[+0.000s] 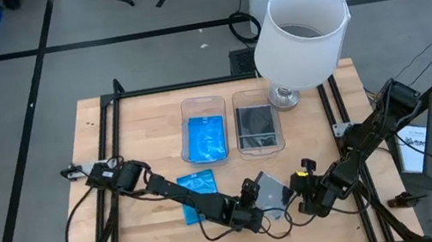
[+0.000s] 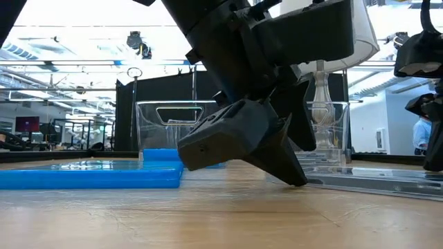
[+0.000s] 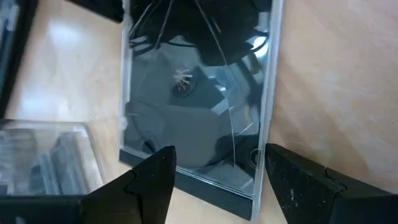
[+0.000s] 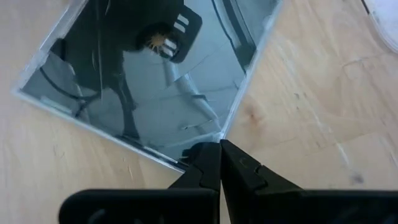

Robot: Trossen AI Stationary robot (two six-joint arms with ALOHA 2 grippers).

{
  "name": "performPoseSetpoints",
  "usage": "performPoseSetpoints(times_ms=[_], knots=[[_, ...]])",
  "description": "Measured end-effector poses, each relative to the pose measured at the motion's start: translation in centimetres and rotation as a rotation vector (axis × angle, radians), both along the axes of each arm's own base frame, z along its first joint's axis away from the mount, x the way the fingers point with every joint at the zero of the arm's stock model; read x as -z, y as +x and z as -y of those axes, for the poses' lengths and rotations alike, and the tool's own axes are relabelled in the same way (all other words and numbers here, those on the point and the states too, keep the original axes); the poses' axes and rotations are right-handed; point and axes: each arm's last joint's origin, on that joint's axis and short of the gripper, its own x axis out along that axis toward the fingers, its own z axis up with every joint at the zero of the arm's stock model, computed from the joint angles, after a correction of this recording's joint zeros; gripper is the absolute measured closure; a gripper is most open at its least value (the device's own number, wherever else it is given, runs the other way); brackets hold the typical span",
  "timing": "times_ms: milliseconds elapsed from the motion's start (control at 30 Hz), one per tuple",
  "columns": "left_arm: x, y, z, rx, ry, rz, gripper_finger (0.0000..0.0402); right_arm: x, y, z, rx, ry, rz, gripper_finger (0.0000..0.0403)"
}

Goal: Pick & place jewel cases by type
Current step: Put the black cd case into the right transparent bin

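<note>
Left pincer, spread, straddles the grey case's edge.

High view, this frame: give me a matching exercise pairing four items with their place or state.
Items:
1. left end effector
2. right end effector
3. blue jewel case
4. lamp

States:
A. shut, tip at the clear jewel case's corner
B. flat on the table, outside the bins
C. open, astride the clear case's edge
D. upright beside the right bin

Pairs: 1-C, 2-A, 3-B, 4-D
</note>
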Motion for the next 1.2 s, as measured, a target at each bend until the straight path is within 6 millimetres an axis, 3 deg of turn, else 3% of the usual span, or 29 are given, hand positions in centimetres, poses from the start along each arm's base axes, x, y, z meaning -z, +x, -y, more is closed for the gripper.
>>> performPoseSetpoints(times_ms=[267, 767, 1200], knots=[[0.0, 0.6, -0.2, -0.046, 0.155, 0.109, 0.0151, 0.0, -0.1, 0.0, -0.005, 0.001, -0.017, 0.0403], [-1.2, 1.0, 0.8, -0.052, 0.264, 0.224, 0.0151, 0.1, 0.0, -0.1, -0.008, 0.017, -0.006, 0.0403], [-1.4, 0.9, 1.3, 0.043, 0.407, 0.179, 0.0155, 0.1, 0.2, -0.3, -0.018, 0.041, 0.005, 0.0403]])
